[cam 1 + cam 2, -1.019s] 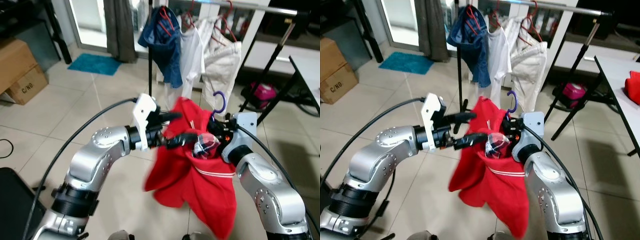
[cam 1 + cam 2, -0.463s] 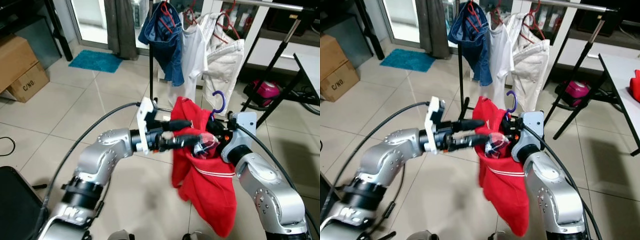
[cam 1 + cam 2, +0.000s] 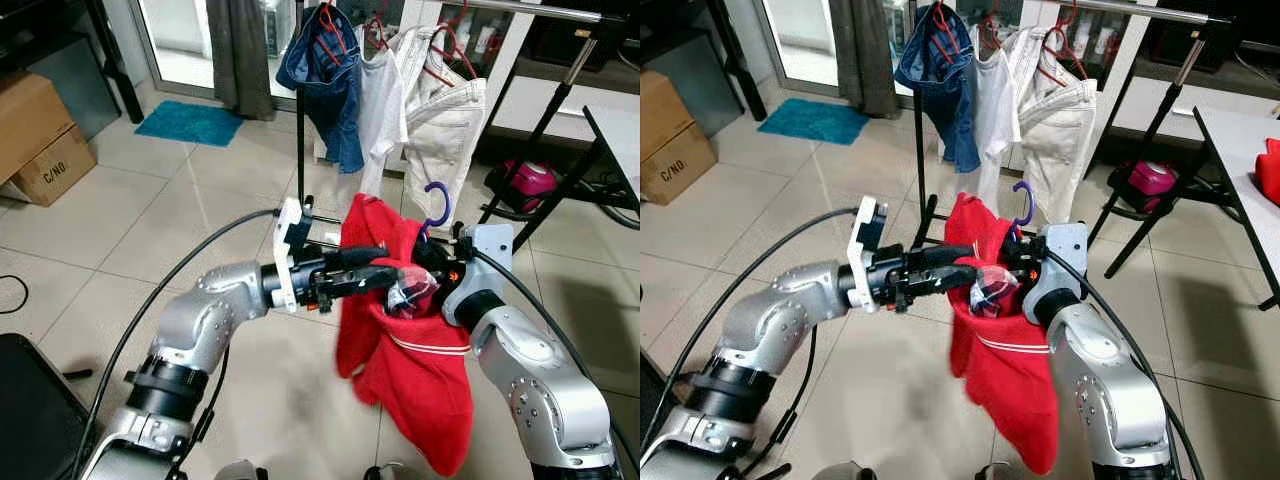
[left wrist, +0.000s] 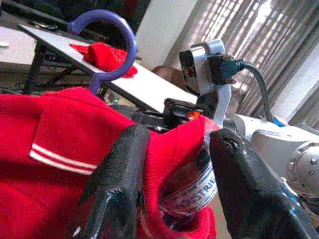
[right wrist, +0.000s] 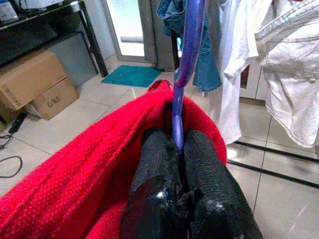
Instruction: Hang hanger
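Top centre of frame: clothes rail (image 3: pixel 520 10) carrying a blue garment (image 3: pixel 325 75) and white garments (image 3: pixel 440 120) on red hangers. Cardboard boxes (image 3: pixel 40 135) at far left, teal mat (image 3: pixel 190 125) upper left, pink object (image 3: pixel 530 182) under the rail at right. Centre: red shirt (image 3: pixel 405 350) draped on a purple hanger (image 3: pixel 438 205), hook pointing up, well below the rail. Right gripper (image 5: pixel 179 149) raised at centre-right, fingers clamped on the hanger's stem. Left gripper (image 4: pixel 174 149) reaching across from the left, fingers spread around the shirt collar, label between them.
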